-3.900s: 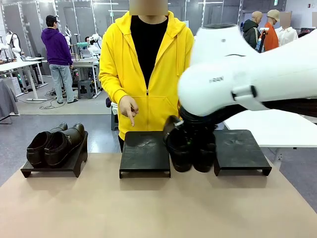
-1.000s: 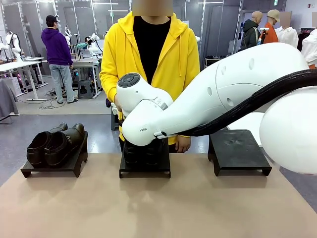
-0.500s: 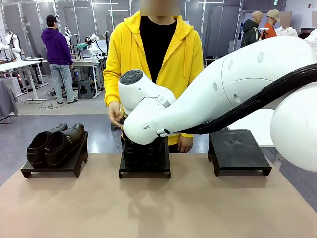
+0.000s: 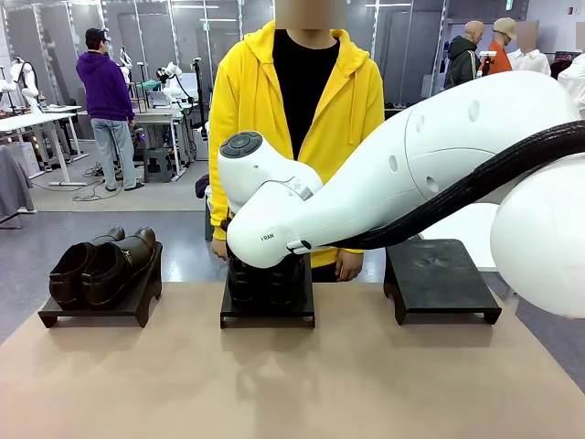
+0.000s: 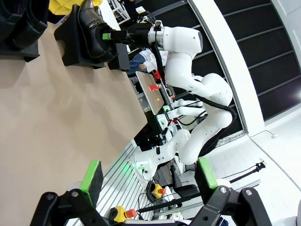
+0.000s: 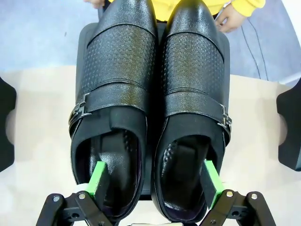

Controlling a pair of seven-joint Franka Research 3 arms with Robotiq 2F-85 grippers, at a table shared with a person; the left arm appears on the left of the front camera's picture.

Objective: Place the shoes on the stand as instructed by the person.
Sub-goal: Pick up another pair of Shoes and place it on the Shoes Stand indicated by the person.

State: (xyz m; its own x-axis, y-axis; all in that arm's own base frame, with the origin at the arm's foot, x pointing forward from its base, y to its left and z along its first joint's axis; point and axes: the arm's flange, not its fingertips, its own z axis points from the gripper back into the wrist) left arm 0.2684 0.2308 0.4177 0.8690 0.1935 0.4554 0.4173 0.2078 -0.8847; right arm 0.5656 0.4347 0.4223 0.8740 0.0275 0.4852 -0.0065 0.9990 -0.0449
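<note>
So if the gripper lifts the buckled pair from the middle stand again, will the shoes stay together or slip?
The buckled pair looks like stiff leather, so it probably holds shape. Only the right gripper's open fingers inside the openings join the two shoes, so they may separate. The textured surface probably resists slipping.

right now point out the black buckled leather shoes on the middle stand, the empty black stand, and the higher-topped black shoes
black buckled leather shoes (image 6: 117, 70), right wrist view, textured vamp of one shoe
empty black stand (image 4: 441, 274), front view, bare top surface
higher-topped black shoes (image 4: 102, 267), front view, toe area of the nearer shoe
</note>
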